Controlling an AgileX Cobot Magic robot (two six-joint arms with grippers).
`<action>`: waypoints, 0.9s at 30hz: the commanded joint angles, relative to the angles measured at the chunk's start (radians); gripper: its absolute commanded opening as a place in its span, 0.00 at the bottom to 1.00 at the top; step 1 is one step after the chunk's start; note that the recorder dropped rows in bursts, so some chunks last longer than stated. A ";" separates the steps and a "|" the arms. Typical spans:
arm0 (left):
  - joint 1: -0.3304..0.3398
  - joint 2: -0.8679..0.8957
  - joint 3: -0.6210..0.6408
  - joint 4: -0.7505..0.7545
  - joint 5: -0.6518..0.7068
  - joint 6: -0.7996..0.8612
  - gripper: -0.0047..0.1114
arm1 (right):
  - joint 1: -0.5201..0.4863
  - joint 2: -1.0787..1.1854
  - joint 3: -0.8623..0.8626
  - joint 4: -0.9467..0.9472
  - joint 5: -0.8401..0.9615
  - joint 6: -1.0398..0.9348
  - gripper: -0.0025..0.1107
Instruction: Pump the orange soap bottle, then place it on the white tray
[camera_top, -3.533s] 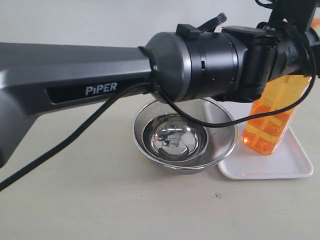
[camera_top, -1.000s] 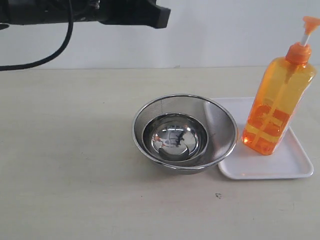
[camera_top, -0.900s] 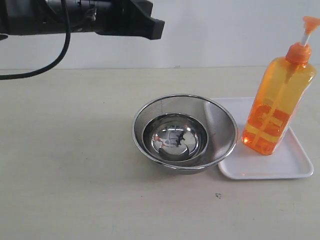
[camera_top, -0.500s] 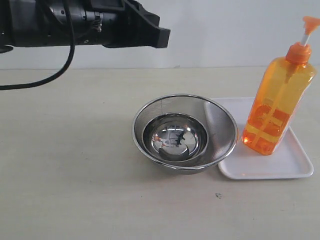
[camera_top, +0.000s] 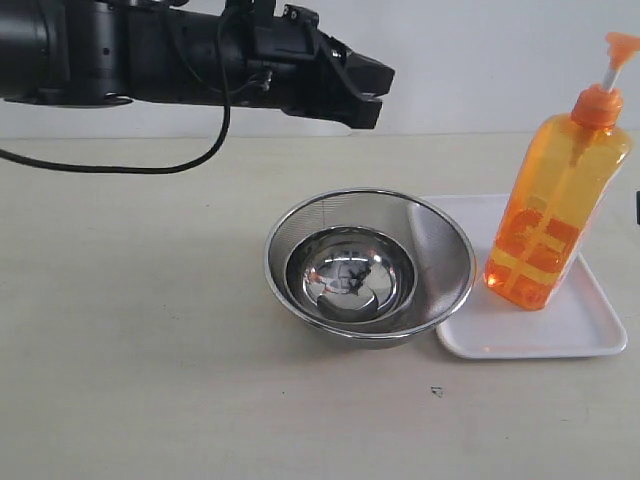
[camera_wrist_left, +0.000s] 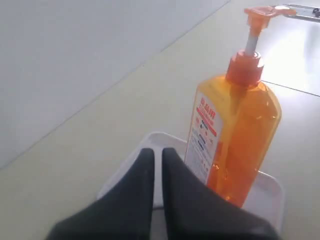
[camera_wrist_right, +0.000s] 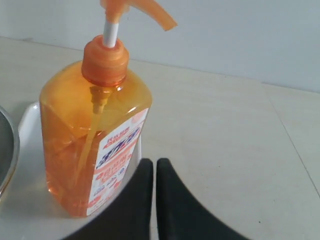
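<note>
Two tools (camera_wrist_left: 157, 151) (camera_wrist_right: 152, 161) near orange soap bottle (camera_wrist_right: 90, 135), apart

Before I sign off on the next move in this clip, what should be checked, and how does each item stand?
1. Bottle upright: ok.
2. Bottle standing on the tray: ok.
3. Left gripper shut and apart from the bottle: ok.
4. Right gripper shut and apart from the bottle: ok.
5. Pump head already pressed: cannot tell.
6. Mesh bowl apart from the tray's edge: cannot tell; they overlap in the exterior view.
</note>
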 joint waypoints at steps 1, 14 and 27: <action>0.015 0.092 -0.096 0.001 0.062 0.006 0.08 | 0.000 0.001 0.003 -0.020 0.040 0.005 0.02; 0.015 0.257 -0.221 0.001 0.108 0.006 0.08 | 0.000 -0.132 -0.392 0.040 0.202 -0.418 0.02; 0.015 0.257 -0.248 0.001 0.179 0.011 0.08 | 0.000 -0.061 -1.098 0.188 0.634 -1.083 0.02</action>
